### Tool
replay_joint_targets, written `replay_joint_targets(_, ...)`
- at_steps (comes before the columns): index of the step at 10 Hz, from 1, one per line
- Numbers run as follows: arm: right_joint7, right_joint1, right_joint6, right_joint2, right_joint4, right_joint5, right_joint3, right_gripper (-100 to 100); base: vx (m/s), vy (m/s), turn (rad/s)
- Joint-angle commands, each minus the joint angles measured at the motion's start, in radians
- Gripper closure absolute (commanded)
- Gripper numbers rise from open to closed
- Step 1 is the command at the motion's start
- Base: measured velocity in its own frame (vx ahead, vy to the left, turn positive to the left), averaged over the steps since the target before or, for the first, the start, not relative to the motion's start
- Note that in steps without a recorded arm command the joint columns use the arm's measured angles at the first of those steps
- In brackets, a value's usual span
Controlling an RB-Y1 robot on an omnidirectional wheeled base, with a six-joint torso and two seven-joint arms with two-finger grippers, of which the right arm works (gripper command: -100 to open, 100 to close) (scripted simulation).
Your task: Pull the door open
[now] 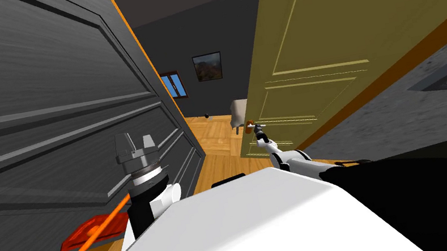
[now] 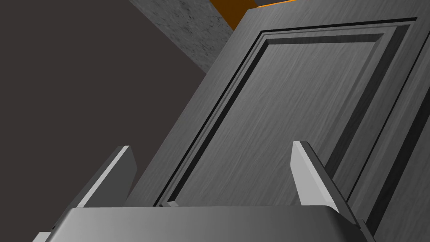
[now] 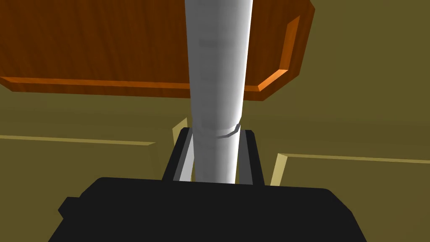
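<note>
Pull step: right pincer pinches the olive door's handle, left pincer spread; next, a steady rearward draw.

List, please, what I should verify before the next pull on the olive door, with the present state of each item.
1. Right gripper shut on the light grey door handle: ok.
2. Handle seated deep in that gripper, close to its dark body: ok.
3. Olive door stands ajar: ok.
4. Left gripper open and empty, beside the grey door: ok.
5. Left arm apart from the olive door's likely swing: ok, as it seems.
6. Grip firm enough not to slip: cannot tell.
</note>
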Motion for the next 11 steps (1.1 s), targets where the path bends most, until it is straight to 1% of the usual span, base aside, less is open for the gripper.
replay_joint_targets(1,0.000,0.000,-0.001,0.001,0.000,0.000,0.000,100,-0.009,0.003,-0.002)
replay_joint_targets(2,0.000,0.000,-0.001,0.001,0.000,0.000,0.000,100,0.000,0.000,0.000)
replay_joint_targets(3,-0.012,0.003,0.000,-0.001,-0.002,0.005,0.013,100,-0.117,-0.025,0.085)
replay_joint_targets(8,-0.067,0.008,-0.002,-0.012,-0.014,0.025,0.068,100,-0.216,-0.066,0.126)
replay_joint_targets(9,-0.067,0.008,-0.002,-0.012,-0.014,0.025,0.068,100,-0.160,-0.053,0.065)
replay_joint_targets(10,-0.090,0.011,-0.002,-0.017,-0.019,0.034,0.091,100,-0.210,-0.063,0.138)
replay_joint_targets(11,-0.105,0.012,-0.003,-0.019,-0.022,0.039,0.105,100,-0.284,-0.117,0.171)
